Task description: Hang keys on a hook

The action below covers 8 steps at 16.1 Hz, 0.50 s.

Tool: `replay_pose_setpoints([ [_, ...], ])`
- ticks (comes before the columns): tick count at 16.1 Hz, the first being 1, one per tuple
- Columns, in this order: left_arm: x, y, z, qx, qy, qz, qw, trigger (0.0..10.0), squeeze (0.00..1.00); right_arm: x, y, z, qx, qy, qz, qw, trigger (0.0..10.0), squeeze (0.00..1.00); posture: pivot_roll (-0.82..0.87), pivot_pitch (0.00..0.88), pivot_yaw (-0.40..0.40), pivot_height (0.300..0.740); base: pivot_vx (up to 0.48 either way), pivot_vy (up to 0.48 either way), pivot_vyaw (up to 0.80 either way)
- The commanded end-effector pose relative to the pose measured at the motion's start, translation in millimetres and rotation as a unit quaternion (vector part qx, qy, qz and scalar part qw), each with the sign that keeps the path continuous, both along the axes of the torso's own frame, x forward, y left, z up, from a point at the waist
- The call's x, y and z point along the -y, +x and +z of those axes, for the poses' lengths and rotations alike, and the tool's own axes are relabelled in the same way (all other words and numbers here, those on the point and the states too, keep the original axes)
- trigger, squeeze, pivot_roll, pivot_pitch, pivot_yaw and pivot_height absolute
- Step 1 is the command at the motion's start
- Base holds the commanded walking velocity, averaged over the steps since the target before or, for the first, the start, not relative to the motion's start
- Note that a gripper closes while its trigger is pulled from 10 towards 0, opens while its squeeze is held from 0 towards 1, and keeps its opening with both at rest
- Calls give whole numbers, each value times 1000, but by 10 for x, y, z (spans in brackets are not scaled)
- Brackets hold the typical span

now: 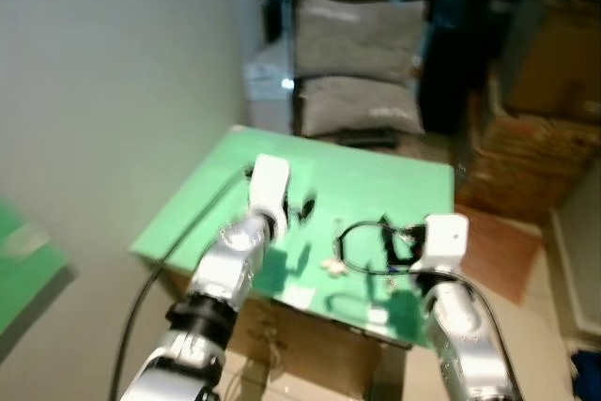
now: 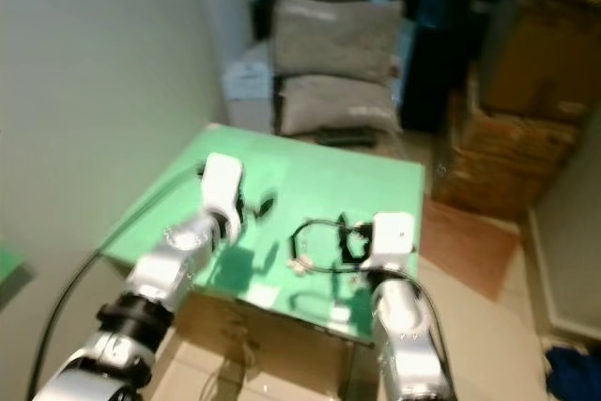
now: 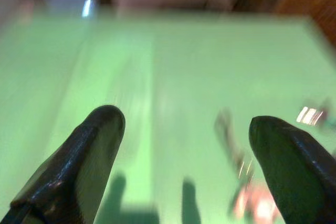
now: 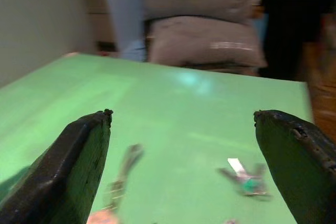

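A bunch of keys [image 1: 334, 267] with a pale tag lies on the green tabletop [image 1: 376, 180], and a black cable loops from my right arm. My left gripper [image 1: 302, 208] hovers well above the table just left of the keys, open, with nothing between its fingers [image 3: 100, 145]. My right gripper [image 1: 402, 249] is open too and is held above the table. In the right wrist view, a small key with a green tag [image 4: 244, 180] and a blurred metal piece [image 4: 124, 174] lie on the table ahead of the fingers [image 4: 84, 156].
A pale wall [image 1: 103, 91] runs along the left of the table. Behind it stands a dark chair with two grey cushions [image 1: 357, 63]. Cardboard boxes [image 1: 535, 138] are stacked at the right, and another box [image 1: 300, 345] sits under the table. A black cable [image 1: 141, 298] trails off my left arm.
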<state>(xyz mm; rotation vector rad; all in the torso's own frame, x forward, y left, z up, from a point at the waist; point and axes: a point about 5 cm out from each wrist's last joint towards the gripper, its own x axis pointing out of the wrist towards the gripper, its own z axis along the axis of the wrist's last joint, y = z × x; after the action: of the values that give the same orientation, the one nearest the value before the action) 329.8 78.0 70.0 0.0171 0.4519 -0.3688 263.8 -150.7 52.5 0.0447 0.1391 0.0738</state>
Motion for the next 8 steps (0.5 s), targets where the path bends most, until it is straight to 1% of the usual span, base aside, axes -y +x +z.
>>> replay_pose_setpoints([
  [1,96,13,-35,-19,5,-9,1000,10000,0,16,-8,50,6,-8,5,1000,10000,0,-103,0,53,740,0,0,0],
  [2,177,2,-84,-32,0,-23,999,10000,0,17,-51,43,4,-16,11,1000,10000,0,-109,0,50,740,0,0,0],
  [4,276,14,-113,-45,-4,-30,999,10000,0,104,-208,-42,-12,-42,11,999,10000,0,-125,0,57,740,0,0,0],
  [5,344,39,-80,-38,-9,-34,999,10000,0,185,-352,-117,-30,-52,3,998,10000,0,-140,0,65,740,0,0,0],
  [8,477,64,-29,-24,-27,-44,998,10000,0,254,-562,-176,-48,-63,-10,997,10000,0,-175,14,86,740,0,0,0],
])
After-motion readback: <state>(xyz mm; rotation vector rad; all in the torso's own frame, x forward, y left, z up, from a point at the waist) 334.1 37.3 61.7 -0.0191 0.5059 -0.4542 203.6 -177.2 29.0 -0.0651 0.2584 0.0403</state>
